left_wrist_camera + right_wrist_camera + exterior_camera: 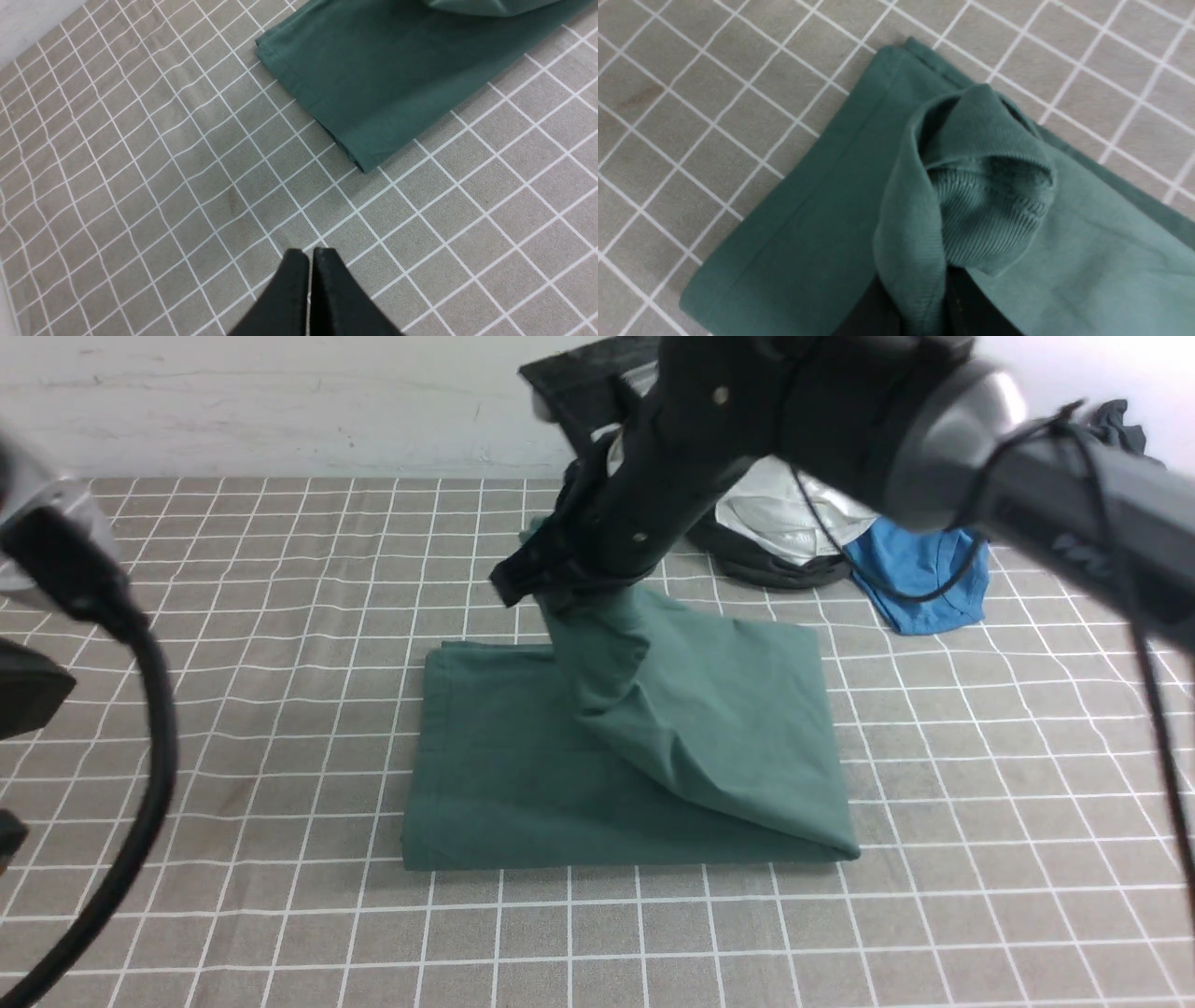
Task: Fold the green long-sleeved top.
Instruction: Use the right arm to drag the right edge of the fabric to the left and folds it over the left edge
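Note:
The green long-sleeved top [523, 775] lies folded into a rectangle on the checked cloth in the middle of the table. My right gripper [560, 593] is shut on a part near its middle, holding that cloth [644, 709] lifted in a slanted fold above the lower layers. In the right wrist view a smooth green fold [985, 210] is bunched between the dark fingers [971, 308]. My left gripper [310, 254] hangs shut and empty over bare cloth, well off the top's near left corner [364, 161]. The left arm shows as blurred grey and black parts and a cable at the far left of the front view.
A bright blue garment [920, 574] and a dark grey one with a white piece [775, 537] lie at the back right of the table. A black object [579, 378] stands by the back wall. The checked tablecloth [280, 616] covers the whole surface.

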